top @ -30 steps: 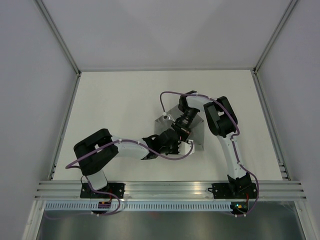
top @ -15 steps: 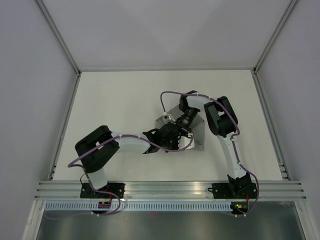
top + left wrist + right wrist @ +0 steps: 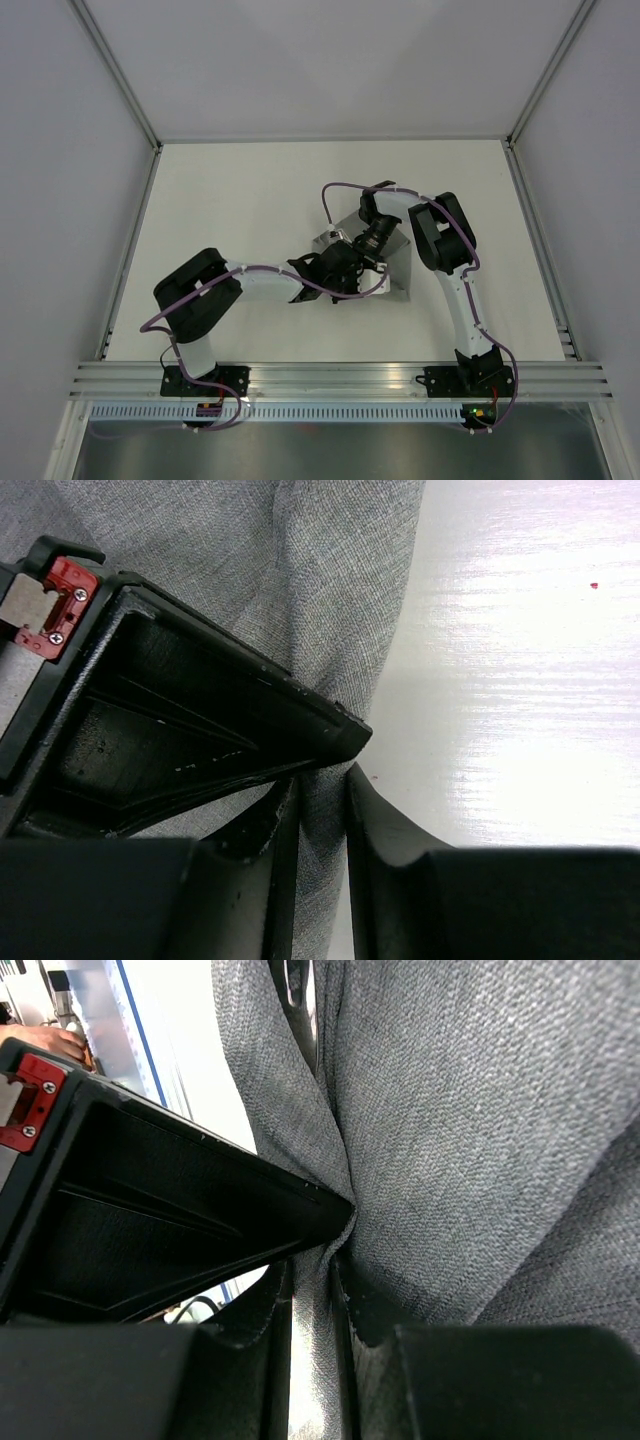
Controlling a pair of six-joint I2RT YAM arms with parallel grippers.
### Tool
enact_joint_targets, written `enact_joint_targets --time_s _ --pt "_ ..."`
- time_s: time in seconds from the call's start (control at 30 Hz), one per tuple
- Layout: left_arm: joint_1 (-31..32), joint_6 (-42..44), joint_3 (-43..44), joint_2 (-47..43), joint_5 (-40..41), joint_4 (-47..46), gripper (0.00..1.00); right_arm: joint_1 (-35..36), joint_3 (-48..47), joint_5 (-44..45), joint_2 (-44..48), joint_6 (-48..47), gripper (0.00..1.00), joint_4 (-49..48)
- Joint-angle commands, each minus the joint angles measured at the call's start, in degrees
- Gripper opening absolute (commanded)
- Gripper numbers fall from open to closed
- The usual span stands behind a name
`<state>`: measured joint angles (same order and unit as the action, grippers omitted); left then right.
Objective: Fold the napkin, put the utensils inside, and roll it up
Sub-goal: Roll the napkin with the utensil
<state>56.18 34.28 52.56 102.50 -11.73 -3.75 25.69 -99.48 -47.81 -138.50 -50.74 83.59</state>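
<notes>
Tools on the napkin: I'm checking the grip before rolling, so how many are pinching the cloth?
2. The left tool pinches the edge of the napkin beside the bare table; the right tool pinches a fold of it. No other tool is in view.

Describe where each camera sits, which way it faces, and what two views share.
Top external: above, behind the bases, looking down at the table; left arm and right arm show.
Left wrist: on its arm, looking along the left hand at the napkin.
Right wrist: likewise, along the right hand pinching napkin.
Shared: both wrist views show the napkin.
</notes>
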Motion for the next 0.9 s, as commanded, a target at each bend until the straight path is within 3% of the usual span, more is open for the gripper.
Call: enact_joint_targets --time_s 0.0,0.07,0.3,0.5,0.6,0.7,0.87 --pt "0.2 -0.5 -0.3 3.7 -4.4 3.4 0.02 0.2 0.0 5.2 0.9 -0.6 0.20 -9.6" --pt "-0.1 -0.4 -0.3 3.7 -5.3 5.1 0.02 0.0 0.5 4.4 3.4 1.2 0.29 -11.3" --pt "-2.0 -1.9 1.5 4.5 -10.3 8.5 0.02 -2.1 4.6 4.7 13.3 14.1 0.45 -24.8" --pt "-5.3 -4.7 3.1 5.2 -16.5 10.2 0.02 -7.8 12.9 7.0 23.9 29.2 0.47 -46.4" --pt "-7.9 -6.5 5.1 6.5 -20.8 12.4 0.02 -14.5 15.9 4.9 26.3 34.4 0.47 -52.9" --pt "-9.6 -7.9 5.9 7.6 -24.0 13.5 0.02 -20.0 18.6 2.2 29.5 34.7 0.46 -56.5" --pt "-12.2 -11.0 6.5 9.5 -29.0 14.8 0.02 -22.0 28.3 2.6 41.4 23.3 0.48 -59.2"
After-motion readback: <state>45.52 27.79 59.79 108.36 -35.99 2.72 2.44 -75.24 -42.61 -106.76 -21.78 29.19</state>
